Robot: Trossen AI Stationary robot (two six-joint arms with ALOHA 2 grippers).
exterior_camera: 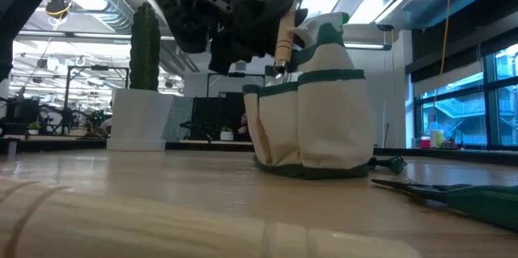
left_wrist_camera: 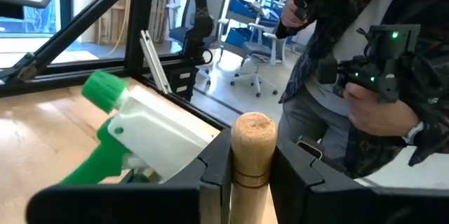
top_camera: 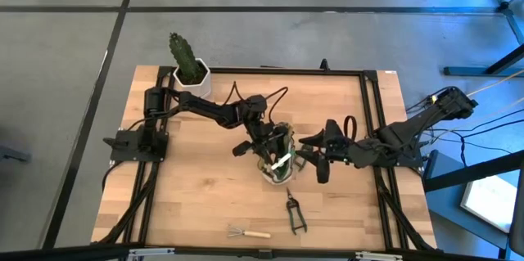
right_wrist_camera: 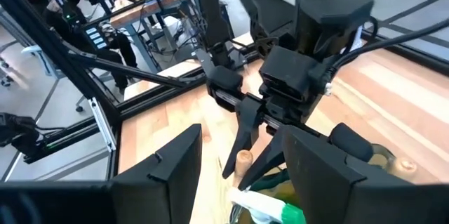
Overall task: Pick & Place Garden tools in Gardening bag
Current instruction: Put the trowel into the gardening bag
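Where left end effector [left_wrist_camera: 250, 175] clamps, wooden tool handle [left_wrist_camera: 252, 155] between its fingers, above gardening bag [exterior_camera: 312, 120].

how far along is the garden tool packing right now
Partly done. A spray bottle already sits in the gardening bag. In hand: the left claw grips a wooden-handled tool over the bag. The right claw hovers open beside it. Left on the table: the shears and the small rake.
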